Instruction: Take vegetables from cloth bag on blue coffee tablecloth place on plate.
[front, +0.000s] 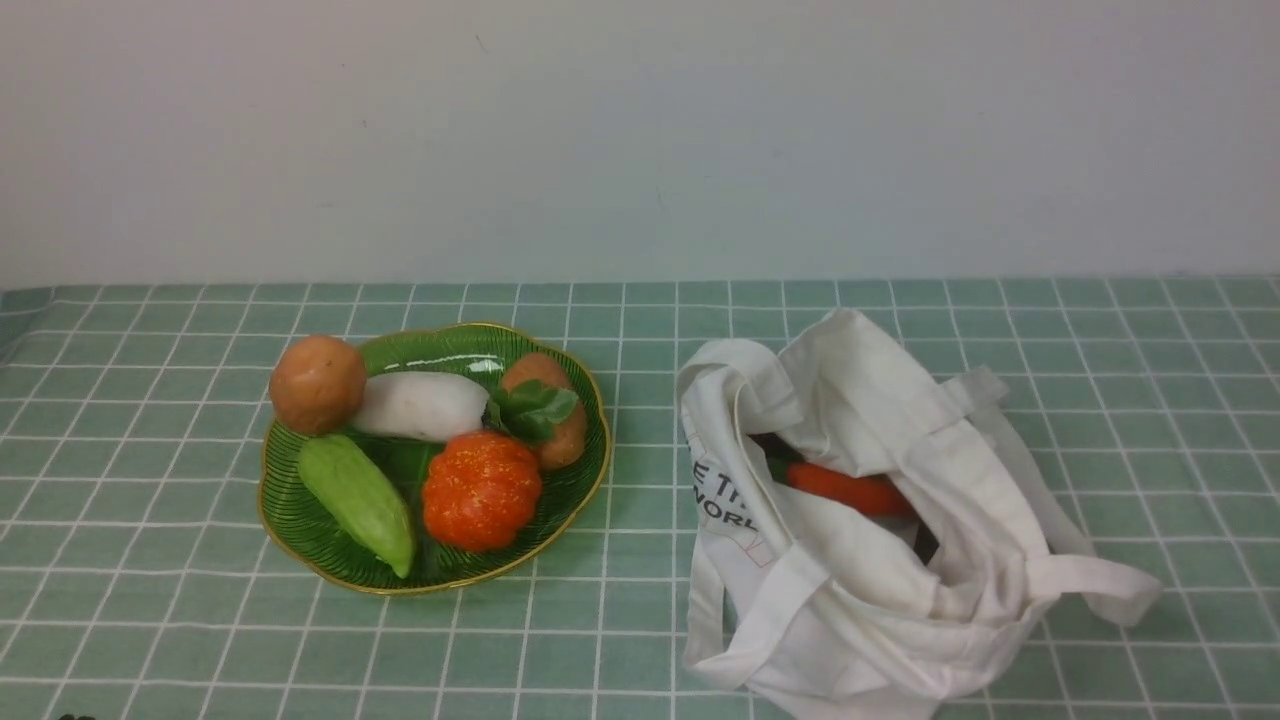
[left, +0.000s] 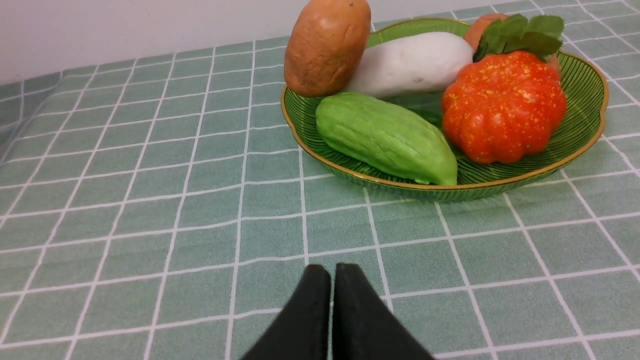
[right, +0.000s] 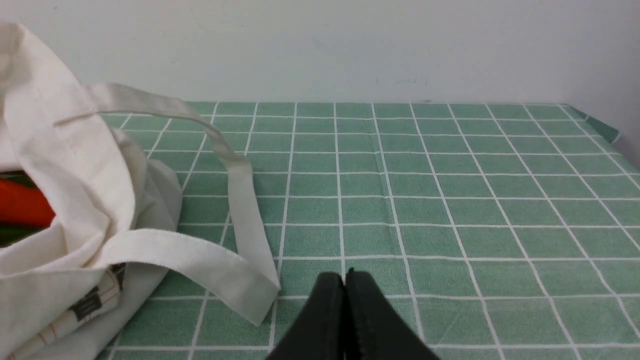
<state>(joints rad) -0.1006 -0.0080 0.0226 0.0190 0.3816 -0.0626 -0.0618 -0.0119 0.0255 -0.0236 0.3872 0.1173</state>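
I can't tell what sort of room I'm working in: my front camera gives me 1 plain pale wall (front: 640, 140) at 12 o'clock and 1 checked green tablecloth (front: 640, 640) reaching toward 6 o'clock, which fit many places.

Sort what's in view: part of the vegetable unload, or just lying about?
Job:
- cloth bag
- red vegetable in the bag
- plate
- on it: round brown vegetable, white one, green one, red-orange pumpkin, brown one under leaves
- tablecloth
- left gripper, right gripper

Lying about:
- nothing I can make out
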